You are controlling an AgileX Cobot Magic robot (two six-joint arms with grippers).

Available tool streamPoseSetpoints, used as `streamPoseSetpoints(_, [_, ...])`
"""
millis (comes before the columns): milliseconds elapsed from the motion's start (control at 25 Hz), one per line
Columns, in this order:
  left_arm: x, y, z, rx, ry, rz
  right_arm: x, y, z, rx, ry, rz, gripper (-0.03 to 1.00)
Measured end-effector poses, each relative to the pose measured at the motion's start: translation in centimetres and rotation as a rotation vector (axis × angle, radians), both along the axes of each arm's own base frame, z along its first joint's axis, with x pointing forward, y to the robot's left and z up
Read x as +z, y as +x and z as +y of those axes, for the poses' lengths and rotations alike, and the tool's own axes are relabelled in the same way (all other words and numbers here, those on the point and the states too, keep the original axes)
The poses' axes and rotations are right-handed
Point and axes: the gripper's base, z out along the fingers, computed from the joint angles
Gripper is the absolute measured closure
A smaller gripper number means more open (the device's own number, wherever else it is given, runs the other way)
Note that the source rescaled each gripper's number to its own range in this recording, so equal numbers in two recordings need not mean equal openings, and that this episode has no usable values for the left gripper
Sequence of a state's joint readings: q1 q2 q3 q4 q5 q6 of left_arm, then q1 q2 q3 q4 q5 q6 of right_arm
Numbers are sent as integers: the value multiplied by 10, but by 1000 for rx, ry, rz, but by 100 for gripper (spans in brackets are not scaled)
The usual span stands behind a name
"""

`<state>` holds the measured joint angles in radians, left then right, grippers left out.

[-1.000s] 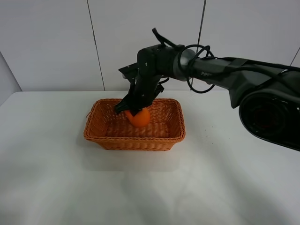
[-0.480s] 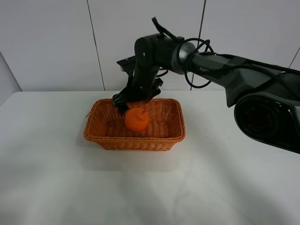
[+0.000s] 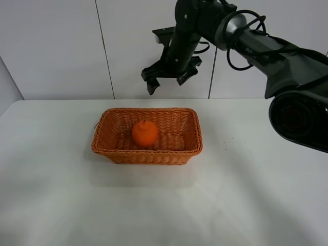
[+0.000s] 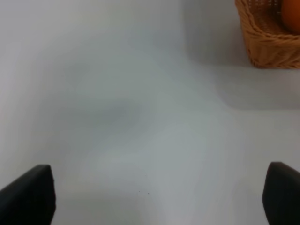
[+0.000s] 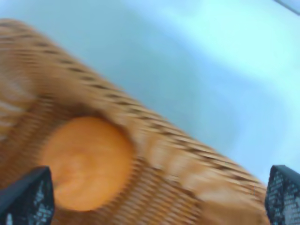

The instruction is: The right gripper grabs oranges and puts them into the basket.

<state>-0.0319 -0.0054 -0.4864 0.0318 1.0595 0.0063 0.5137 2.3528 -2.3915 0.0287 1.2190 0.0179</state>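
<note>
The orange (image 3: 145, 132) lies inside the woven basket (image 3: 110, 149) near its middle, neck up. My right gripper (image 3: 166, 83) is open and empty, raised well above the basket's back rim in front of the wall. In the blurred right wrist view the orange (image 5: 86, 161) sits in the basket (image 5: 178, 164) between the two fingertips (image 5: 29, 197), which stand wide apart. My left gripper (image 4: 159, 194) is open over bare table; the basket's corner (image 4: 267, 44) and a sliver of the orange (image 4: 293, 14) show at that view's edge.
The basket stands on a white table (image 3: 164, 205) in front of a white panelled wall (image 3: 56, 46). The right arm (image 3: 266, 46) stretches in from the right, high above the table.
My right gripper let go of the orange, which now rests in the basket. The gripper opened, rose and moved back and to the right, away from the basket.
</note>
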Motion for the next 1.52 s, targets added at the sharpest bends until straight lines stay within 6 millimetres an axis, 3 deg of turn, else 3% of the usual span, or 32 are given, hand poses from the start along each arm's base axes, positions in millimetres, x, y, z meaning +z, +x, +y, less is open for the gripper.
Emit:
streamPoseSetpoints(160, [0,0,0,0,0,0,0,26,-53,-112,-2,-1,-3])
streamPoseSetpoints(280, [0,0,0,0,0,0,0,46,-107,-220,-8,-4,-3])
streamPoseSetpoints(480, [0,0,0,0,0,0,0,63,-185,-374,-18,-6,-3])
streamPoseSetpoints(680, [0,0,0,0,0,0,-2,67,-228,-460,-20,1,-3])
streamPoseSetpoints(920, [0,0,0,0,0,0,-17,60,-243,-487,-42,71,-3])
streamPoseSetpoints(1080, [0,0,0,0,0,0,-8,43,-243,-486,-49,99,-3])
streamPoseSetpoints(1240, [0,0,0,0,0,0,13,8,-244,-485,-58,129,-3])
streamPoseSetpoints(1360, [0,0,0,0,0,0,25,-31,-245,-484,-68,168,-3])
streamPoseSetpoints(1520, [0,0,0,0,0,0,37,-103,-246,-482,-79,219,-3])
